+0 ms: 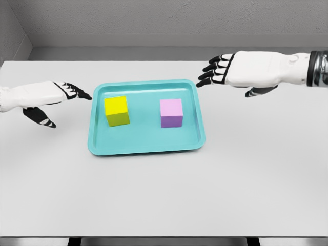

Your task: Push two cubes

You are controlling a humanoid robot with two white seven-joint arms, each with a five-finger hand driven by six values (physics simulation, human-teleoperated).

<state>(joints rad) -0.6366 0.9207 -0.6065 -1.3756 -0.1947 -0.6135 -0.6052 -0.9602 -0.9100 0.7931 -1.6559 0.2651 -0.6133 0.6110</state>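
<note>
A teal tray (146, 146) lies on the white table (164, 200), carrying both cubes apart from each other: the yellow cube (117, 111) toward its 9 o'clock side, the purple cube (171, 113) toward 3 o'clock. At the tray's 9 o'clock the left hand (51, 97) hovers, fingers extended, holding nothing. Farther back, at 1 o'clock, the right hand (230, 72) hangs released, fingertips near the tray's far corner.

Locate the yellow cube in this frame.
In the head view, the yellow cube sits in the teal tray's left half, left of the purple cube.
</note>
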